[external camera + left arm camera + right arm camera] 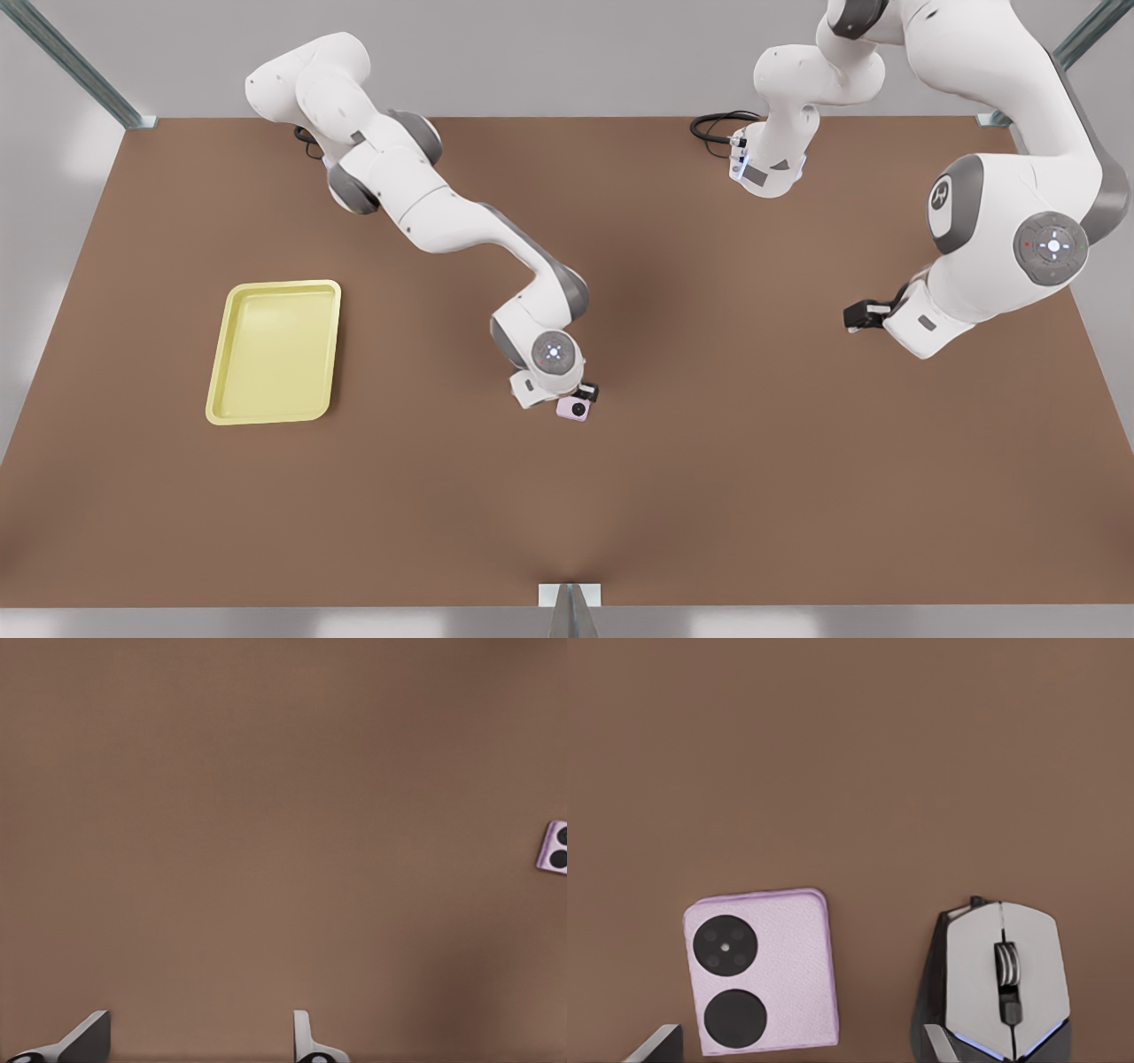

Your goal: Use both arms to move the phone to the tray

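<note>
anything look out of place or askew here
nothing damaged or spilled. the phone lies slightly askew beside a mouse, under the open right claw; the left claw waits open over the table.

A simulated lab bench: bare brown table (709, 496) framed by metal struts (80, 71).

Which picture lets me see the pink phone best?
The right wrist view: the phone is big there, both black camera circles clear. The front view shows it tiny beside an arm; the left wrist view catches just its edge.
</note>
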Robot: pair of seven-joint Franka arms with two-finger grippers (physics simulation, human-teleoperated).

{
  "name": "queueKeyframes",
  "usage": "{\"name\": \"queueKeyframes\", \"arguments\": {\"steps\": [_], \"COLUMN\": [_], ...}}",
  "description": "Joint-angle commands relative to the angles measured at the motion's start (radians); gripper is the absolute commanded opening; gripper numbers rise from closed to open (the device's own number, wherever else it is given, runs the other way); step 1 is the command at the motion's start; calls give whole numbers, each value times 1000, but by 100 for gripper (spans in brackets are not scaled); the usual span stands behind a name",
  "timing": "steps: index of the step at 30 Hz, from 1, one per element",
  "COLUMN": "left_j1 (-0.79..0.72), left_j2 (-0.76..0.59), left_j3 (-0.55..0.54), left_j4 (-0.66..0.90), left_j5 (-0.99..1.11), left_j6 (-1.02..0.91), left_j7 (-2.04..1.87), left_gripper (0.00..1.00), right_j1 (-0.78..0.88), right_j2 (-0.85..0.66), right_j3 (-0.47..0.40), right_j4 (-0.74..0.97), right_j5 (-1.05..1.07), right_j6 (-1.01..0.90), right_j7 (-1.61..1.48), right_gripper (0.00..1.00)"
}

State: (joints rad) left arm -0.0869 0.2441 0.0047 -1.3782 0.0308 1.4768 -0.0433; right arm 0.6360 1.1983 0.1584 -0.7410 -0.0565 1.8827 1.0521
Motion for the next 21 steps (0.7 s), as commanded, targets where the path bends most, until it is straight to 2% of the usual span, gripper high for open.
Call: {"name": "queueKeyframes", "arguments": {"steps": [1,10,18,21], "left_j1": [1,1,1,3], "left_j2": [6,14,29,35], "left_j3": [4,12,23,23], "left_j4": [2,2,13,15], "left_j5": [0,1,-2,-2], "left_j6": [0,7,10,11], "left_j7": [29,28,31,33], "left_gripper": [100,100,100,100], "right_j1": [10,8,10,11], "right_j2": [14,76,89,89], "right_j3": [0,6,12,13], "right_j4": [2,32,37,34], "right_j5": [-2,1,0,-65], "right_j6": [53,182,181,168], "right_j7": [135,134,103,89], "right_gripper": [100,100,100,100]}}
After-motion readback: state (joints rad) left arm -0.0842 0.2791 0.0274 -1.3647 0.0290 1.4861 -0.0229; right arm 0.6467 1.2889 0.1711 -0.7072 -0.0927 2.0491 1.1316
